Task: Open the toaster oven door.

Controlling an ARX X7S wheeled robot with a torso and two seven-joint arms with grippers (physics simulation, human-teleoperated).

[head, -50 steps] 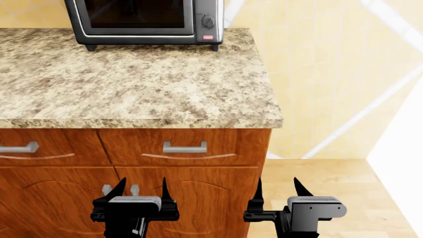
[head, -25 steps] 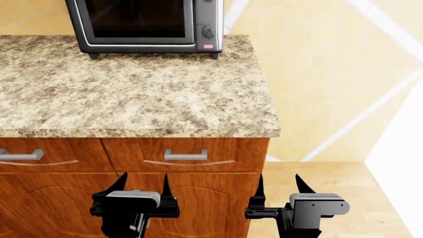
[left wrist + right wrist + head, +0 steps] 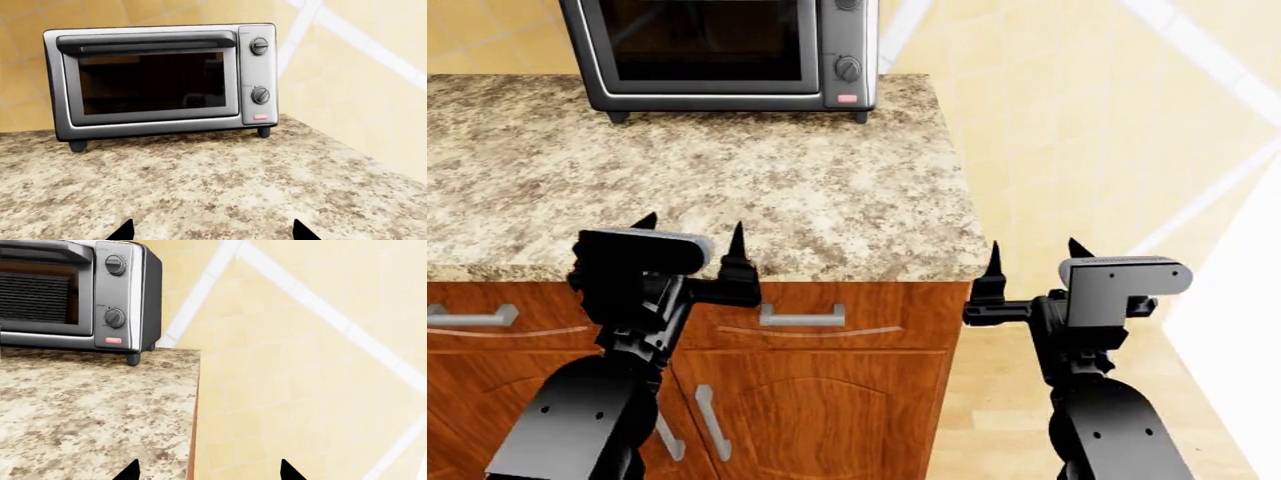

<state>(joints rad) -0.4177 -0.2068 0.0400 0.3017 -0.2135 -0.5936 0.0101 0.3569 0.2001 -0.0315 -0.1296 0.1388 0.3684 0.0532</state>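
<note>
On speckled granite [image 3: 761, 180], boxy steel toaster oven [image 3: 160, 82]; both pincers [image 3: 690, 262] [image 3: 1030, 275] spread apart.

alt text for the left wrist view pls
A silver toaster oven stands at the back of a speckled granite countertop, its glass door shut with the bar handle along the top. Two knobs and a red button sit beside the door.
</note>
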